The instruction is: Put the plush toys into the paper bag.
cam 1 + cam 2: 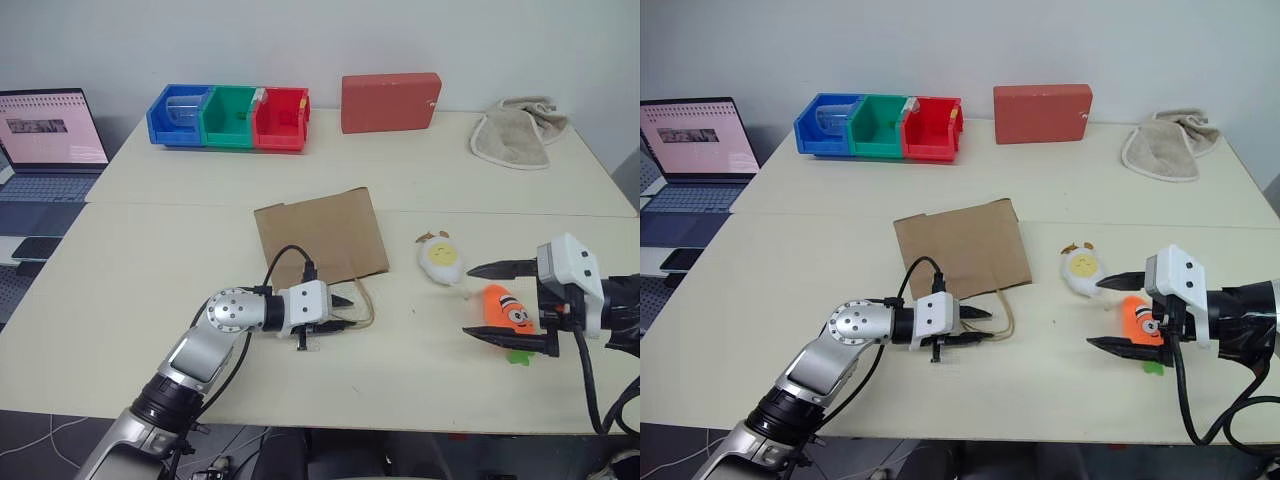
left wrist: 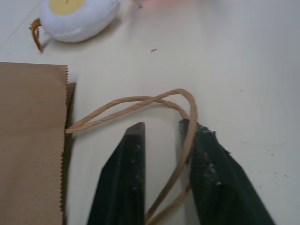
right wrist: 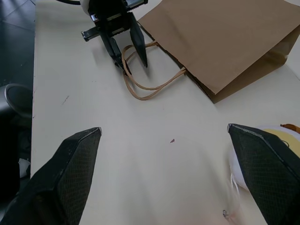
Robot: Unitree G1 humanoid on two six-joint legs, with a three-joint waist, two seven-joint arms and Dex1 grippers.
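Note:
The brown paper bag (image 1: 320, 238) lies flat on the near table with its cord handles (image 2: 140, 101) trailing toward me. My left gripper (image 1: 345, 311) sits at those handles, its black fingers (image 2: 126, 178) narrowed with a cord loop running between them. The white egg plush toy (image 1: 441, 258) lies to the right of the bag. The orange carrot plush toy (image 1: 508, 308) lies beside it, seen between the wide-spread fingers of my open right gripper (image 1: 468, 300), which does not touch it. In the right wrist view, the left gripper (image 3: 133, 65) and bag (image 3: 220, 42) lie ahead.
On the far table stand a red box (image 1: 390, 102), a row of blue, green and red bins (image 1: 230, 117) and a beige towel (image 1: 515, 130). A laptop (image 1: 50, 140) sits at the far left. A seam runs between the two tables.

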